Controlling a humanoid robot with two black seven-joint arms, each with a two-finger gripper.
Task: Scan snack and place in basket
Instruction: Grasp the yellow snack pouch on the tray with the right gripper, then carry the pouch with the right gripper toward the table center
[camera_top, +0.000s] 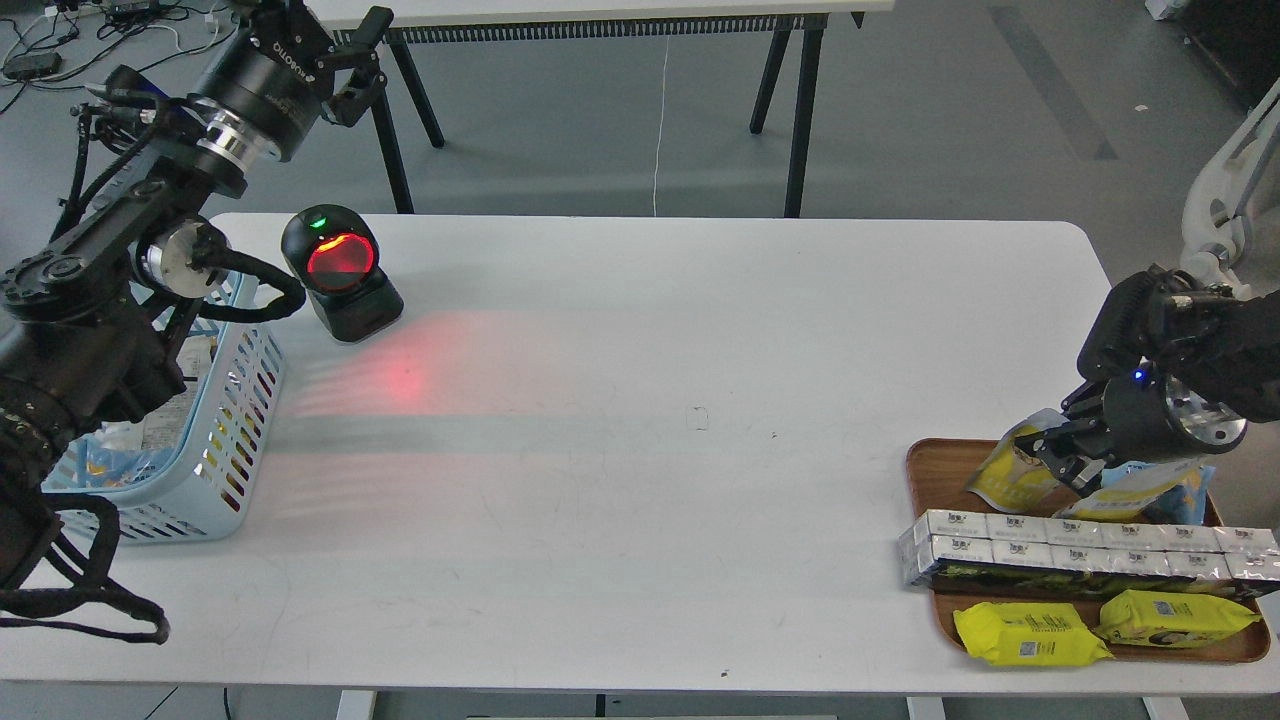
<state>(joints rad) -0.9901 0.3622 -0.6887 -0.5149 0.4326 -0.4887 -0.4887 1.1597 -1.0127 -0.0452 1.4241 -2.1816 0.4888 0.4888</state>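
- Lowest on the right, two flat bright-yellow packs (1030, 634) lie side by side on the front edge of a brown wooden tray (925, 462).
- Just above them, a row of silvery boxes (1080, 548) runs across the tray.
- Behind the boxes, at the tray's upper part, the right gripper (1062, 452) has its fingers pinching the snack (1010, 470), a yellow and white pouch tilted to the left; a blue-and-yellow pouch (1150, 490) lies just beside it under the wrist.
- At the left edge, the light blue basket (230, 440) sits on the white table (620, 420), partly hidden by the left arm; some packets lie inside.
- Further up, a black scanner (340, 270) glows red beside the basket.
- In the upper left corner, the left gripper (362, 55) hangs beyond the table, fingers spread apart and bare.
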